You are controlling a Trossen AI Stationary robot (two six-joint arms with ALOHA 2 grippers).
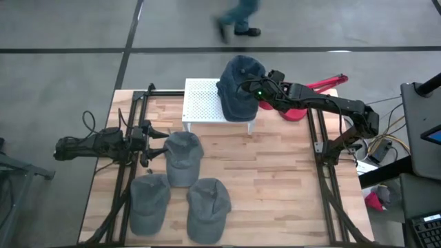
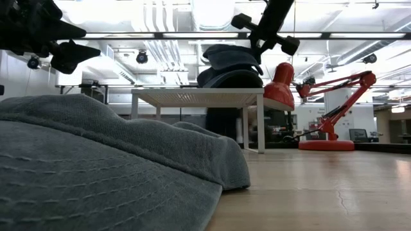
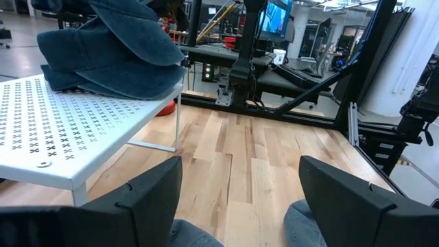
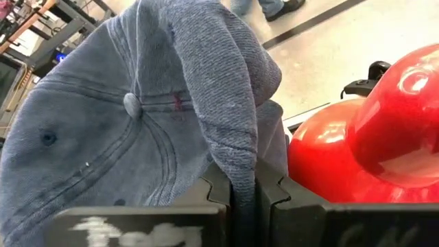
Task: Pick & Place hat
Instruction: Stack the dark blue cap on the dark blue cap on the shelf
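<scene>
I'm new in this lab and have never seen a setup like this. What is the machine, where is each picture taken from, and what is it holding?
It is a robot with two dark arms at a wooden table. One picture looks straight down, one looks level across the tabletop, and the other two come from cameras on the wrists. Three grey caps lie on the wood. The right gripper is over the white perforated stand, its jaws shut on a fold of the dark blue cap, which is over another cap there. A red desk lamp stands behind. The left gripper waits by the grey caps, jaws open and empty.
</scene>
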